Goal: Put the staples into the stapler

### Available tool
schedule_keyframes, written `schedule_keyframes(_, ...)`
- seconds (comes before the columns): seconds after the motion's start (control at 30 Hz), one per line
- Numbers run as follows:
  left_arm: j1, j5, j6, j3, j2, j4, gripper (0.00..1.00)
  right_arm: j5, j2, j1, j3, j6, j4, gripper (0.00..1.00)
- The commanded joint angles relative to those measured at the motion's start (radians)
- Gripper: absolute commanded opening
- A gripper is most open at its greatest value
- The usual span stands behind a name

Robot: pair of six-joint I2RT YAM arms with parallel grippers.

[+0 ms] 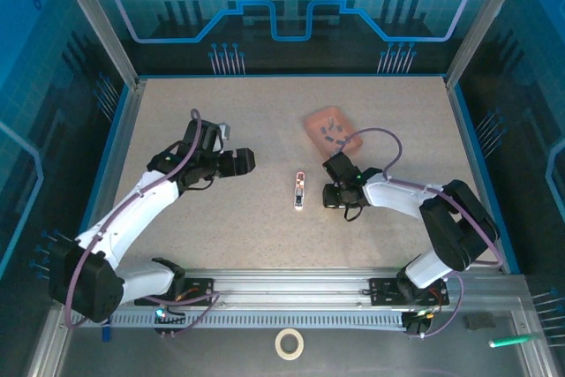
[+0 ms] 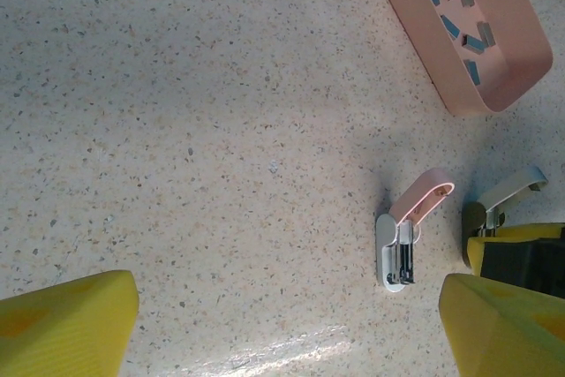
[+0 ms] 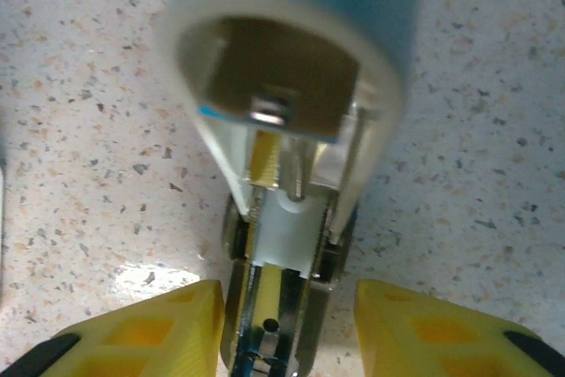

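The stapler (image 1: 300,192) lies near the middle of the worktop. The tray (image 2: 419,37) stands behind it and to the right, well apart, with the staples (image 2: 450,26) in it. The left gripper (image 1: 247,161) is left of the stapler, the right gripper (image 1: 328,194) just right of it.

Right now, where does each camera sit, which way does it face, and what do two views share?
Top external: above and behind the arms, looking down on the table; both arms, left gripper and right gripper show.
Left wrist: on the left arm, looking down across the table at the stapler and the pink tray of staples; its yellow fingers show.
Right wrist: low over the table, looking down at an open blue-white tool between its yellow fingers.
Shared: top external and left wrist both show the stapler and pink tray.
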Motion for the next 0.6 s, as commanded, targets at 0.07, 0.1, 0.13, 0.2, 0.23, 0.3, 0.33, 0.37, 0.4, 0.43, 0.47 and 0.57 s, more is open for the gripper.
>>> schedule_keyframes(0.07, 0.006, -0.024, -0.005, -0.024, -0.030, 0.008, 0.90, -0.007, 0.008, -0.011, -0.031, -0.021, -0.003, 0.37)
schedule_keyframes(0.1, 0.006, -0.023, -0.003, -0.026, -0.031, 0.011, 0.89, -0.009, 0.002, -0.011, -0.038, -0.024, 0.001, 0.35)
schedule_keyframes(0.13, 0.006, -0.024, -0.002, -0.029, -0.030, 0.016, 0.90, -0.013, -0.006, -0.011, -0.046, -0.027, 0.005, 0.34)
schedule_keyframes(0.2, 0.007, -0.021, 0.002, -0.033, -0.029, 0.023, 0.90, -0.015, -0.020, -0.009, -0.057, -0.028, 0.003, 0.31)
schedule_keyframes(0.23, 0.006, -0.021, 0.002, -0.035, -0.028, 0.027, 0.89, -0.014, -0.030, -0.007, -0.062, -0.028, -0.002, 0.31)
schedule_keyframes(0.3, 0.006, -0.016, 0.004, -0.034, -0.025, 0.029, 0.90, -0.010, -0.052, -0.001, -0.073, -0.025, -0.009, 0.29)
schedule_keyframes(0.33, 0.006, -0.013, 0.004, -0.033, -0.024, 0.030, 0.90, -0.008, -0.063, 0.001, -0.076, -0.019, -0.010, 0.28)
schedule_keyframes(0.37, 0.006, -0.011, 0.005, -0.033, -0.023, 0.032, 0.90, -0.005, -0.073, 0.003, -0.078, -0.012, -0.011, 0.27)
schedule_keyframes(0.4, 0.006, -0.009, 0.005, -0.035, -0.023, 0.033, 0.90, -0.006, -0.077, 0.003, -0.080, -0.006, -0.011, 0.27)
schedule_keyframes(0.43, 0.006, -0.007, 0.005, -0.036, -0.023, 0.035, 0.90, -0.006, -0.080, 0.006, -0.079, -0.001, -0.008, 0.26)
schedule_keyframes(0.47, 0.006, -0.003, 0.005, -0.038, -0.024, 0.035, 0.89, -0.003, -0.079, 0.010, -0.077, 0.006, -0.008, 0.26)
schedule_keyframes(0.57, 0.006, -0.001, 0.003, -0.040, -0.028, 0.034, 0.90, 0.005, -0.069, 0.028, -0.059, 0.025, -0.012, 0.25)
